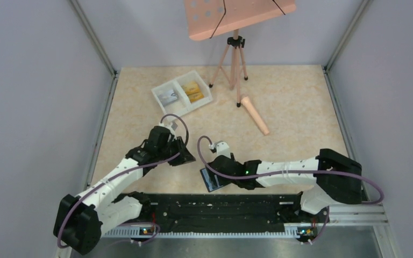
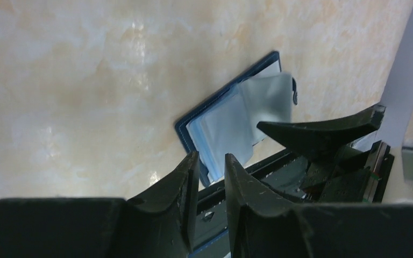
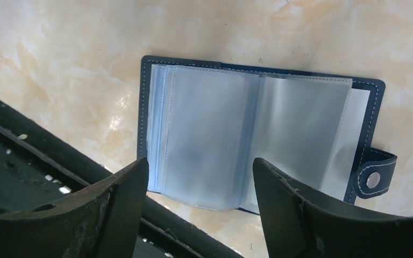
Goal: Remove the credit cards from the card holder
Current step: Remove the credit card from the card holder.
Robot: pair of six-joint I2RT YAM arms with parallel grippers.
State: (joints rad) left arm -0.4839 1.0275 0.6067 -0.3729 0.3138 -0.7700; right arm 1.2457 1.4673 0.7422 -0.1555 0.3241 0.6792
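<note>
Two hands (image 2: 211,159) (image 3: 200,162), one card holder (image 3: 279,129)

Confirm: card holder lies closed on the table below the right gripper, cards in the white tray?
Not closed: the right wrist view shows the card holder lying open. The rest holds: below the right gripper, cards in the white tray.

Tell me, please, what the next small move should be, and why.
Probably turn one sleeve with the right end effector, which hangs open over the card holder: the facing sleeves look empty, but the stack beside them cannot be seen into.
</note>
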